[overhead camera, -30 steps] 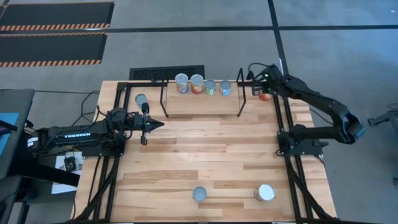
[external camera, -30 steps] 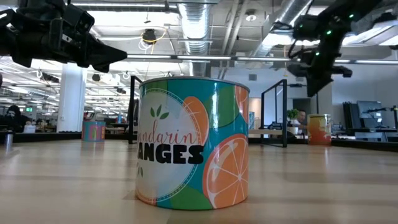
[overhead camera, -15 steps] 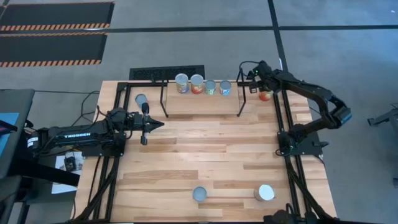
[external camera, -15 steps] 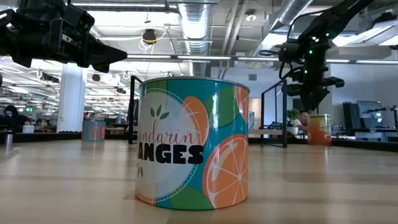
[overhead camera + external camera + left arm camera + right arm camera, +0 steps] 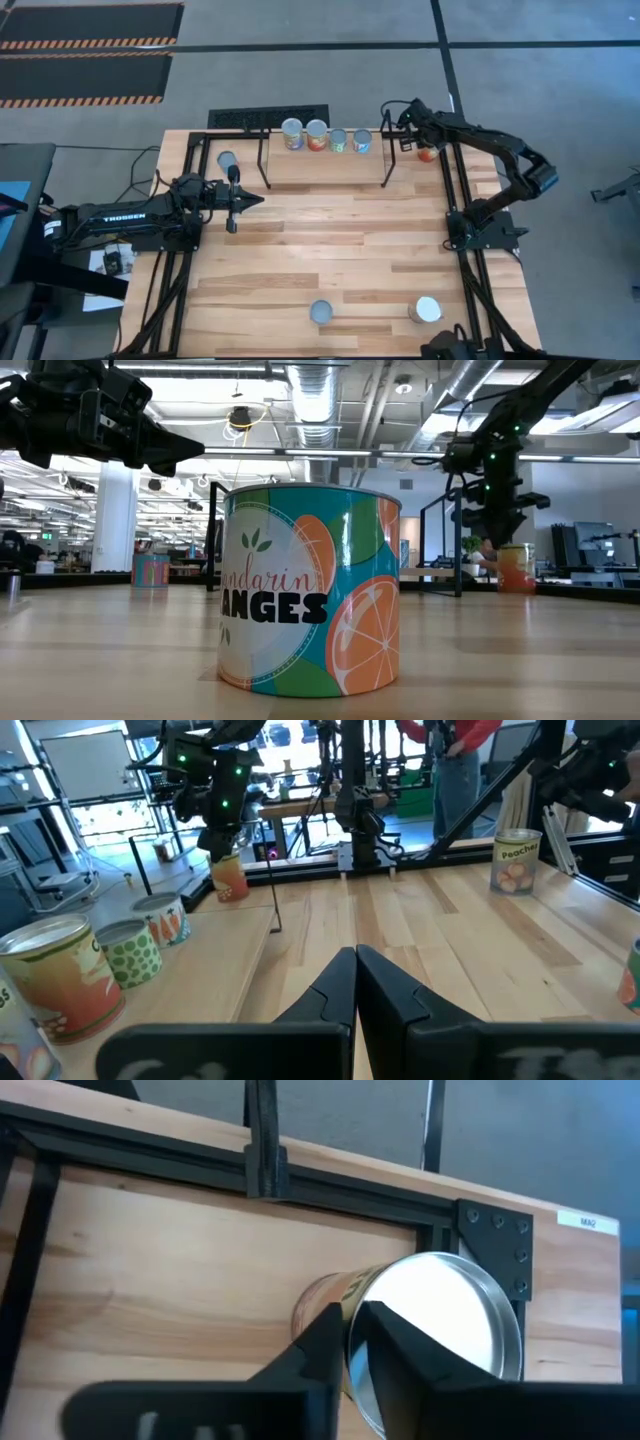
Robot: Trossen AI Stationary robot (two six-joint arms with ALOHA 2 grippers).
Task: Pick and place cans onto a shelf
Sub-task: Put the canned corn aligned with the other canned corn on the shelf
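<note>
The light-wood shelf (image 5: 325, 158) stands at the table's far side, with several cans (image 5: 317, 134) in a row along its far edge. An orange-red can (image 5: 428, 153) stands on the table right of the shelf. My right gripper (image 5: 404, 135) hangs slightly open at the can's top, its fingers about the rim; the right wrist view shows the can's silvery top (image 5: 440, 1330) just beyond the fingers. My left gripper (image 5: 252, 201) is shut and empty, raised over the table left of the shelf. Another can (image 5: 227, 160) stands on the table left of the shelf.
Two more cans (image 5: 321, 312) (image 5: 427, 310) stand near the table's front edge; the teal mandarin-oranges can (image 5: 310, 590) fills the low view. Black frame rails (image 5: 455, 190) run along the table's sides and far edge. The table's middle (image 5: 330, 240) is bare wood.
My right gripper has gone down and a little toward the table's left, closing on the orange-red can at the far right. The can has stayed where it was.
</note>
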